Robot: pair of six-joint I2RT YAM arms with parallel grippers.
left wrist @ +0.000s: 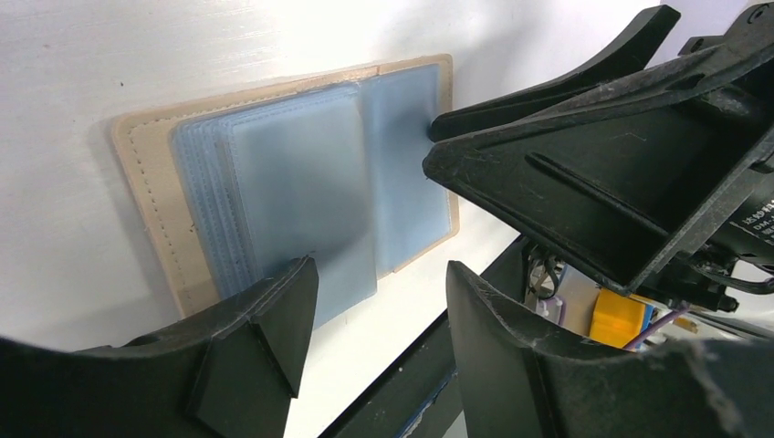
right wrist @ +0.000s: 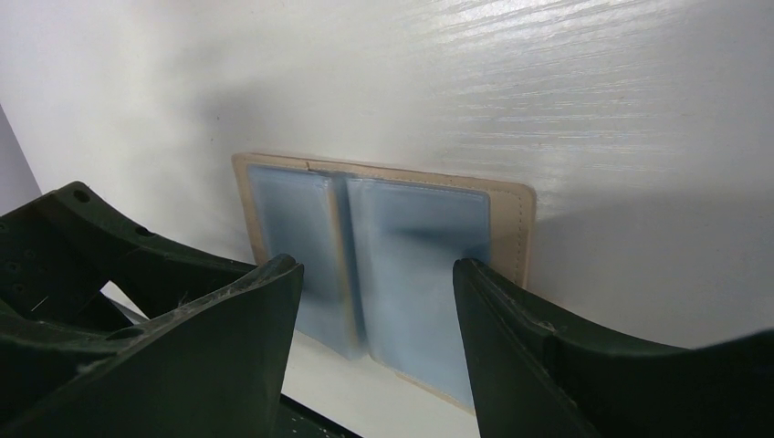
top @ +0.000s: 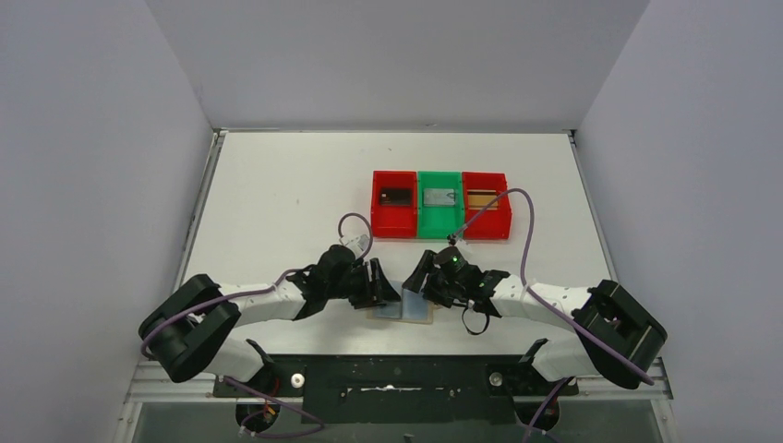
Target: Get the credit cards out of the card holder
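1. Top view:
   - The holder (top: 407, 307) lies open on the table (top: 277, 203) at its near edge, between the two arms.
   - The left gripper (top: 386, 288) is low at the holder's left side. The right gripper (top: 420, 281) is low over its right side.
   - Farther back, three trays stand in a row, side against side.
   - The left red tray (top: 378, 208) holds a dark card (top: 395, 196).
   - The green tray (top: 439, 233) holds a grey card (top: 439, 197).
   - The right red tray (top: 506, 209) holds a tan card (top: 480, 198).

2. Left wrist view:
   - The holder (left wrist: 146, 182) lies flat, with its tan stitched border showing around pale blue-grey sleeves.
   - Several sleeves are stacked on one panel; a single sleeve shows on the other.
   - The left gripper's (left wrist: 379, 283) jaws stand apart and grip nothing. Its fingers (left wrist: 265, 319) are at the holder's near edge.
   - One fingertip of the right gripper reaches the single-sleeve panel. Whether it presses on the panel cannot be told.

3. Right wrist view:
   - Both of the holder's (right wrist: 411, 237) panels show in the gap between the fingers (right wrist: 228, 338).
   - The right gripper's (right wrist: 376, 274) jaws are apart, with nothing clamped.
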